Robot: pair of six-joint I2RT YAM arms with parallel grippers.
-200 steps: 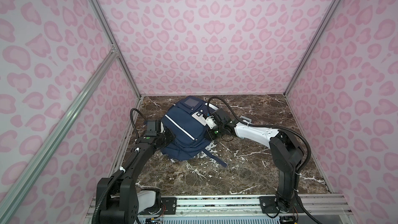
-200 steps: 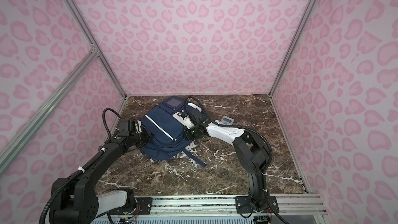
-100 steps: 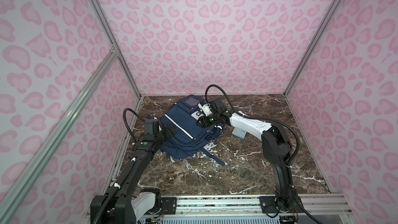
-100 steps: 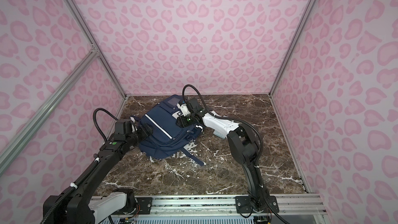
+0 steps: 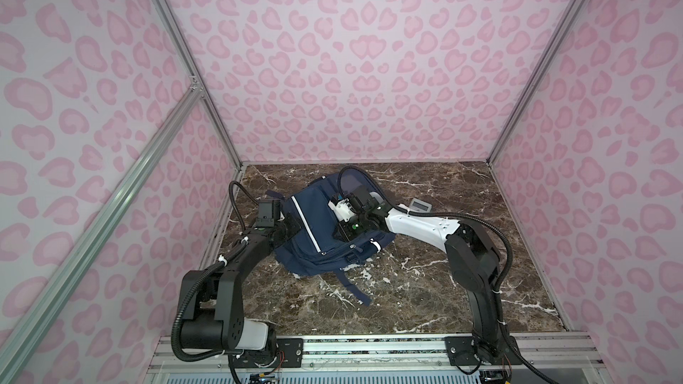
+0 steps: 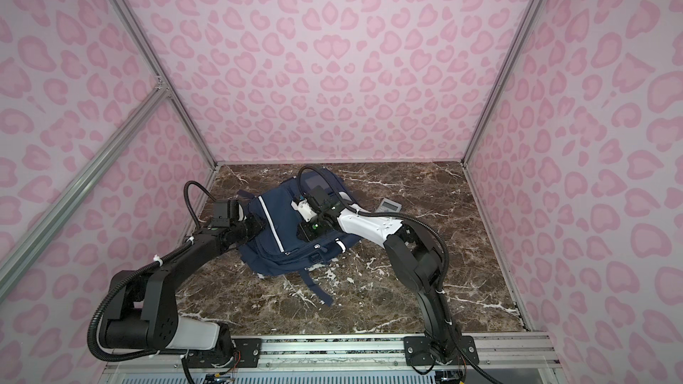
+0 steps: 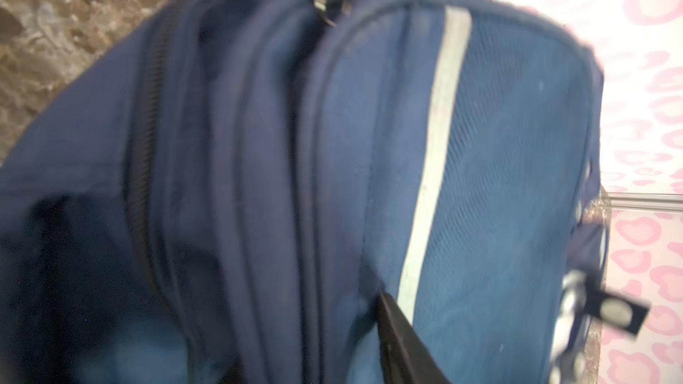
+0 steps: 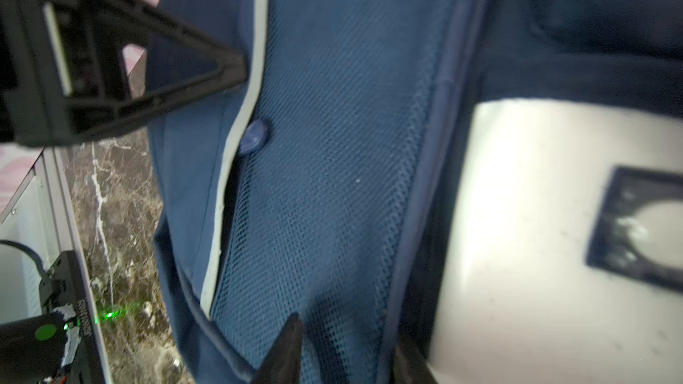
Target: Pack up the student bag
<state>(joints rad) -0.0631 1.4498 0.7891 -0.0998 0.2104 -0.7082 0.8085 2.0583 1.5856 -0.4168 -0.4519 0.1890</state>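
The student bag [image 5: 327, 254] lay front pockets up on the marbled worktop [image 5: 425, 289], left of the middle and towards the back wall, in much the same spot as a second before. But it had turned clockwise.

The right fingers [image 8: 288, 349] were still at the upper corner by the white patch [image 8: 536, 216], on the edge of the mesh front panel. They stood a narrow way apart astride the piped seam. Whether they pinched the fabric or only rested on it could not be told.

The left fingers [image 8: 231, 70] had pushed in from the bag's left edge until one tip touched the white stripe [image 8: 255, 49]. Their own wrist view was blurred and showed only one dark finger against the cloth, so how wide they stood could not be told either.

A small grey device [image 5: 420, 205] — a calculator, by the look of it — sat on the worktop just to the right of the bag, outside it as before.

The last second therefore looked like turning the bag rather than packing. Both arms seemed to be shifting the bag round, perhaps to work a pocket open. Nothing visible had gone in, and with the device not yet inside, the task seemed far from done.
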